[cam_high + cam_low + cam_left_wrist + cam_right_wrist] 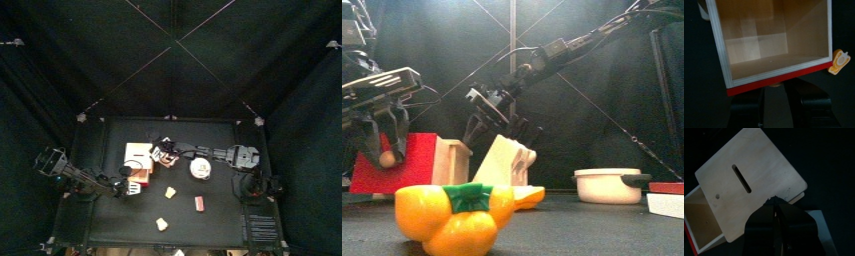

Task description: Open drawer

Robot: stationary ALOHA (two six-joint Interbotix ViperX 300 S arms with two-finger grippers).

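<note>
The drawer (138, 158) is a small wooden cabinet with a red-orange front (402, 165), left of the table's middle. Its tray is slid out, and the left wrist view looks down into the bare wooden inside (771, 45). My left gripper (382, 150) is at the tray's front and is shut on its small knob (774, 89). My right gripper (163, 152) reaches across from the right. It is shut on the edge of the cabinet's slotted wooden shell (751, 178), which stands tilted (502, 160).
A yellow toy pepper (456, 215) lies close to the front edge. A white bowl-like pot (609, 185) stands right of the drawer, with a reddish block (198, 203) in front of it. Small yellow pieces (171, 192) lie nearby.
</note>
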